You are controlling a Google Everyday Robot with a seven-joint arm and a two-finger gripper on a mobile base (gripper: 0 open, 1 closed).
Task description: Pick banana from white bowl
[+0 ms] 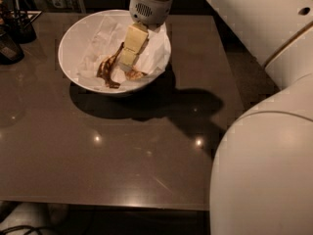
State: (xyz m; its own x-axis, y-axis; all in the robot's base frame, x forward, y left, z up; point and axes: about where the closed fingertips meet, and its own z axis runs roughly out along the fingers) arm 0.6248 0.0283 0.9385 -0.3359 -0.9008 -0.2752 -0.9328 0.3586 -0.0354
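A: Where is the dark brown banana (108, 71) peel lying?

B: It is lying inside the wide, round, glossy white bowl (66, 48), on crumpled white paper (100, 35) — two dark pieces meeting in a V, toward the near side of the bowl.

A: And the robot's cream-coloured two-finger gripper (127, 63)?

B: It is pointing down into the white bowl from above the far right rim, tilting leftward, with its tip sitting right at the banana peel. One piece is showing just left of the tip, the other just near and right of it. Whether the gripper is spread or clamped on the banana peel, I cannot tell.

A: Where is the bowl sitting?

B: On the far left part of the glossy grey-brown table (127, 155), casting its shadow to the near right. Dark containers (17, 28) are standing at the far left edge — apart from the bowl. The pale robot arm (264, 28) is filling the right side.
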